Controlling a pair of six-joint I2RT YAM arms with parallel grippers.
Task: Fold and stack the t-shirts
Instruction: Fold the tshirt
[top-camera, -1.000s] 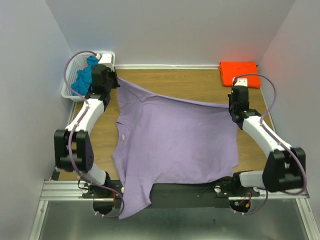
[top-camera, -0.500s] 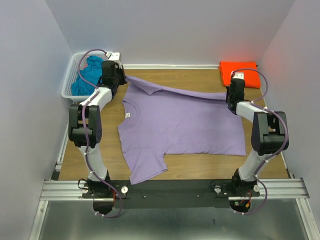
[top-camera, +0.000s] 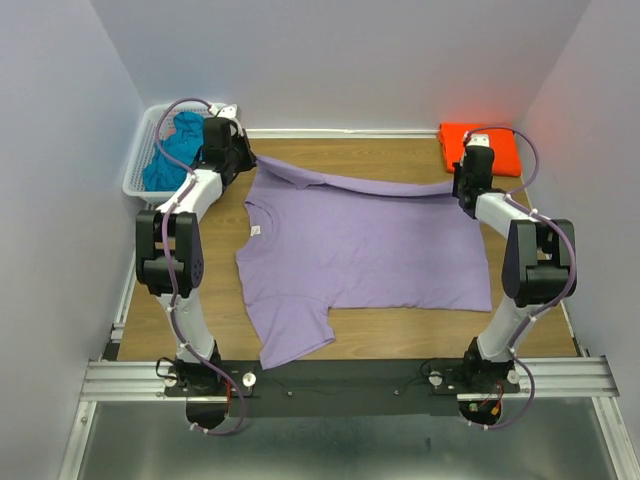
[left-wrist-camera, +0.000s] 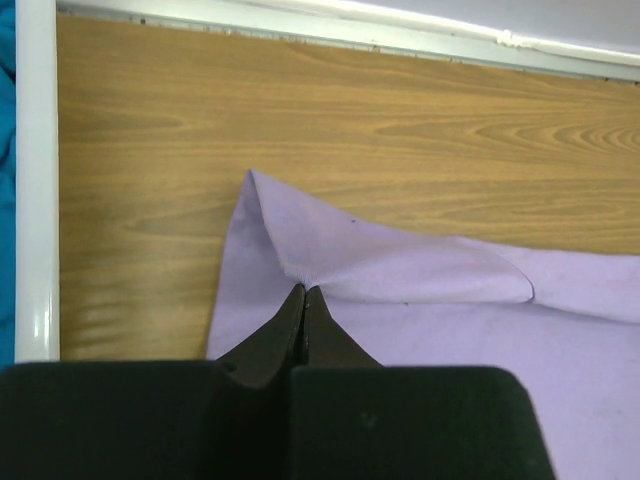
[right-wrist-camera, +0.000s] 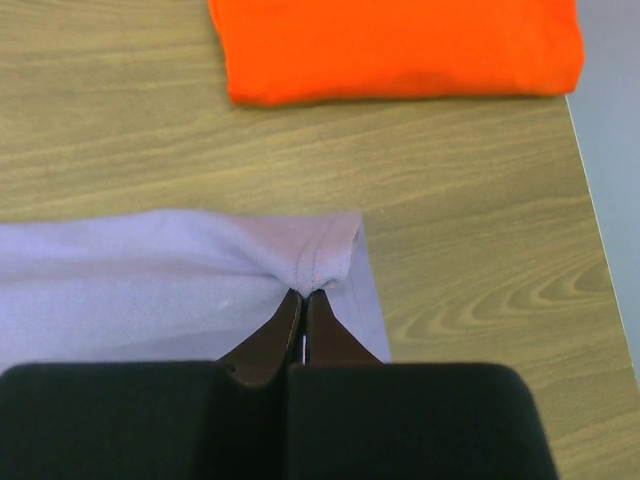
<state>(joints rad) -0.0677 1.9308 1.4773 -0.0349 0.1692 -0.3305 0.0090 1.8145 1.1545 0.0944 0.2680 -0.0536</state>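
Observation:
The lavender-purple t-shirt (top-camera: 360, 250) lies spread on the wooden table, its far edge folded over in a narrow band. My left gripper (top-camera: 240, 160) is shut on the shirt's far-left corner (left-wrist-camera: 290, 250). My right gripper (top-camera: 462, 188) is shut on the far-right hem corner (right-wrist-camera: 325, 250). The folded orange t-shirt (top-camera: 478, 146) lies at the far right and also shows in the right wrist view (right-wrist-camera: 400, 45). The teal-blue t-shirt (top-camera: 172, 158) is bunched in the basket.
A white lattice basket (top-camera: 140, 180) stands at the far left corner; its rim shows in the left wrist view (left-wrist-camera: 35, 190). One sleeve (top-camera: 290, 335) reaches toward the table's near edge. The back wall runs behind the table.
Both grippers carried the shirt's far edge away from the bases toward the back of the table; the shirt slid off the near edge and now lies flat. In the last half second both grippers still moved a little.

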